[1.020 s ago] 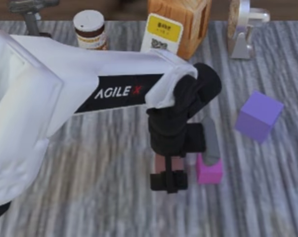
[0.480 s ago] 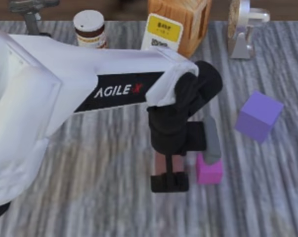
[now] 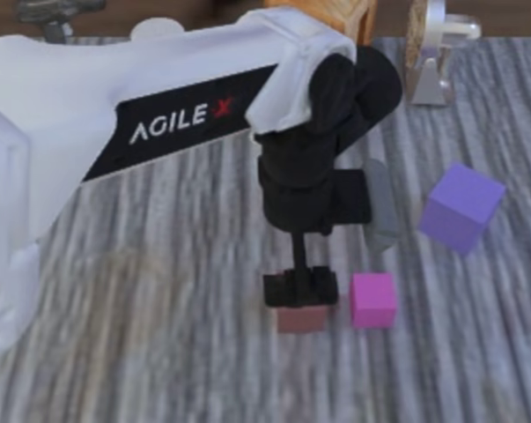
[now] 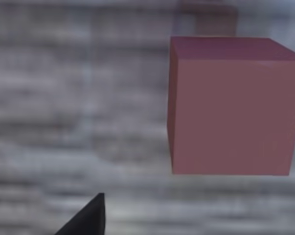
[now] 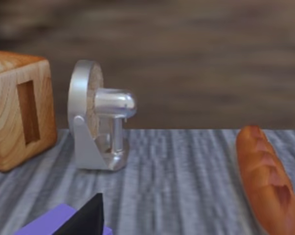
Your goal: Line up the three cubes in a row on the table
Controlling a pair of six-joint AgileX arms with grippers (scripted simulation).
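Lifted: left tool — open, empty — above reddish-brown cube; magenta cube beside.

Left arm out over the table, right arm out of the top view.

My white left arm with the black AgileX panel runs in from the top view's left edge to mid-table, black wrist bent straight down. My black two-finger left gripper hangs vertical, jaws parted, nothing between them. In the left wrist view only one dark fingertip shows. Of my right gripper only one dark fingertip shows, in the right wrist view; its state is unreadable.
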